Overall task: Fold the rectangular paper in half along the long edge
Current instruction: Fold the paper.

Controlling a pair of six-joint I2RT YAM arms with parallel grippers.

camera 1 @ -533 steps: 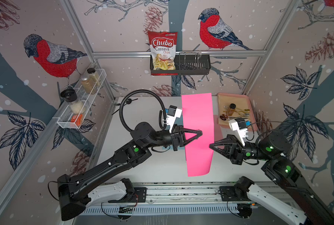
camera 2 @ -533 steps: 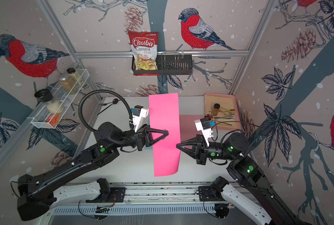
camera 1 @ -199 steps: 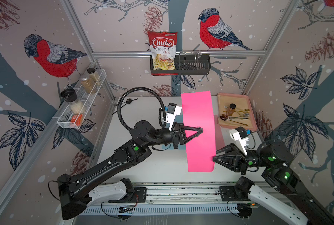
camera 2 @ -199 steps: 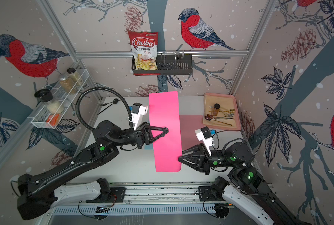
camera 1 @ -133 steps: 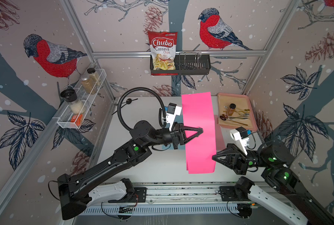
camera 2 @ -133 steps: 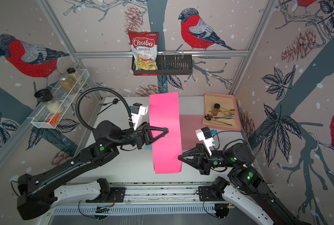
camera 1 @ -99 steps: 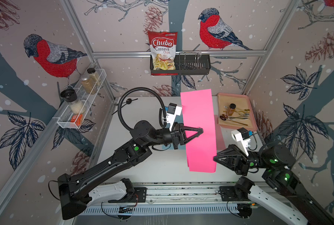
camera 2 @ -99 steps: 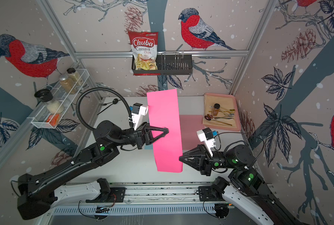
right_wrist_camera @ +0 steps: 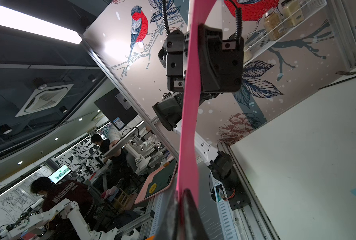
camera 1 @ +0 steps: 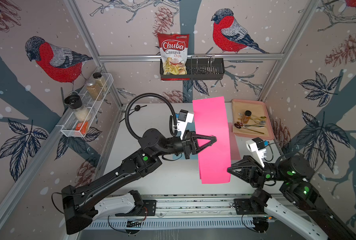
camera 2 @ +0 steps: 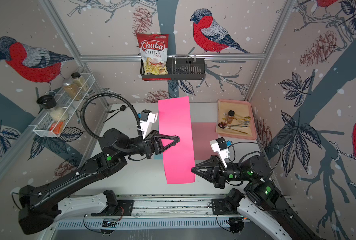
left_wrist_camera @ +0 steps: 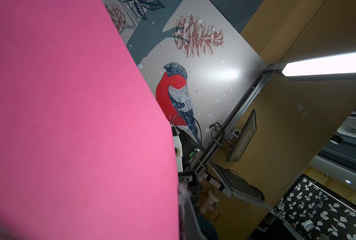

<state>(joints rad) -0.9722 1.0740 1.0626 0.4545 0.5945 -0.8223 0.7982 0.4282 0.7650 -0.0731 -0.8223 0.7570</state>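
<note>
Two pincers share one sheet of pink paper [camera 1: 212, 124], held up clear of the tabletop [camera 1: 173, 176] just beside the tray [camera 1: 256, 107], on the tray's side toward the left arm. On the long edge farther from the tray, about midway along, the left pincer [camera 1: 214, 138] is clamped shut on the sheet. The right pincer [camera 1: 228, 168] meets the tray-side long edge near its end farther from the tray. In the right wrist view the paper runs between this pincer's narrowly parted fingers [right_wrist_camera: 190, 216], apparently nipped there.

By its look the sheet is feather-light, thin and floppy. It bows slightly between the two holds, would likely crease under a hard pinch, and could slide from smooth pads. Edges and corners seem the sensible places to hold, leaving the middle free for the crease. Whether the sheet is already doubled cannot be told.
</note>
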